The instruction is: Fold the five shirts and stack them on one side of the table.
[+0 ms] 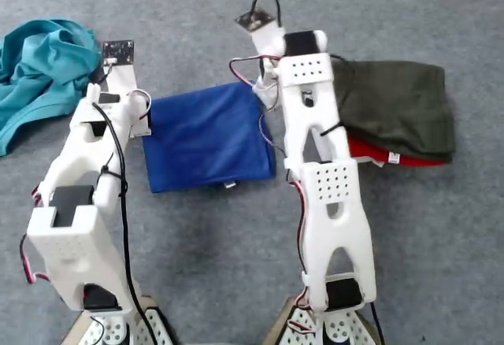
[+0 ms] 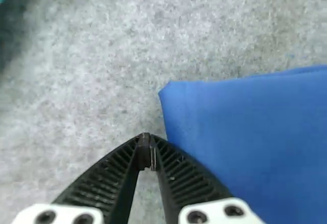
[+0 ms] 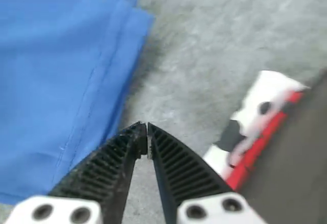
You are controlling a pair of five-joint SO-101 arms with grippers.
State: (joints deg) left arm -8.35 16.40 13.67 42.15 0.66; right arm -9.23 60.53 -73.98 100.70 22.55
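Note:
A folded blue shirt (image 1: 209, 136) lies in the middle of the grey table. My left gripper (image 2: 146, 151) is shut on nothing, its tips over the cloth-covered table just beside the blue shirt's (image 2: 250, 132) left edge. My right gripper (image 3: 145, 138) is also shut and holds nothing, over the bare table between the blue shirt's (image 3: 56, 81) edge and the stack. On the right, a folded dark olive shirt (image 1: 398, 101) rests on a red shirt (image 1: 394, 156). A crumpled teal shirt (image 1: 39, 73) lies at the far left.
The red shirt's edge with a white label (image 3: 258, 114) lies close beside my right gripper. The grey table covering (image 1: 213, 235) is bare in front of the blue shirt, between the two arm bases.

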